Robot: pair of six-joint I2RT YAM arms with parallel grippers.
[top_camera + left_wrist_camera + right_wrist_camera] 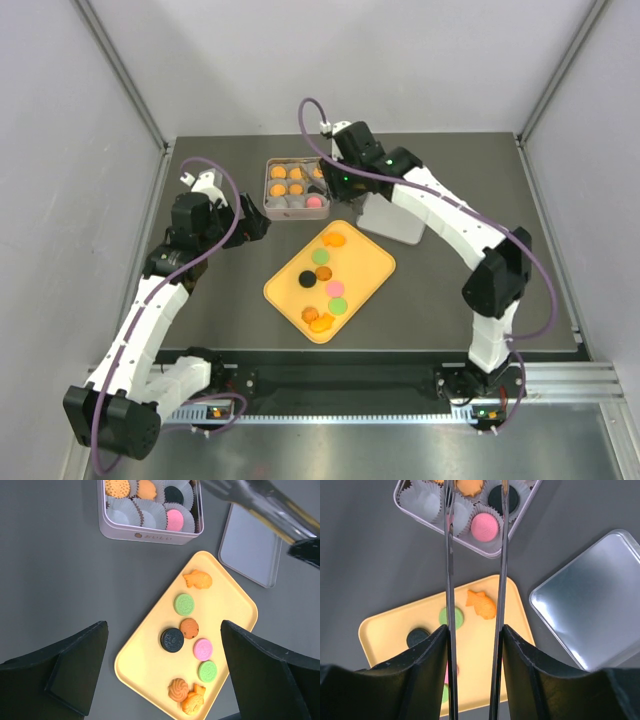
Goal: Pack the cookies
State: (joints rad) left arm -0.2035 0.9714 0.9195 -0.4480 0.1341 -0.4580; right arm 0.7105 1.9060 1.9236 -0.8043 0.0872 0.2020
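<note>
Several cookies lie on a yellow tray (145, 670): an orange fish (198, 580), a green disc (184, 604), a black one (173, 640), a pink one (203, 649) and others. More sit in paper cups in the tin (150, 535), among them a pink one (484, 525). My right gripper (474, 630) is shut on metal tongs (450, 580). Their arms stand apart, with the tips over the tin beside an orange cookie (470, 486). Whether the tongs hold it I cannot tell. High over the bare table, left of the tin and tray, my left gripper (163, 627) is open and holds nothing.
The tin's silver lid (395, 225) lies flat to the right of the tin, behind the tray (365, 262). The tin (297, 188) stands at the back middle of the dark table. Grey walls close in on both sides.
</note>
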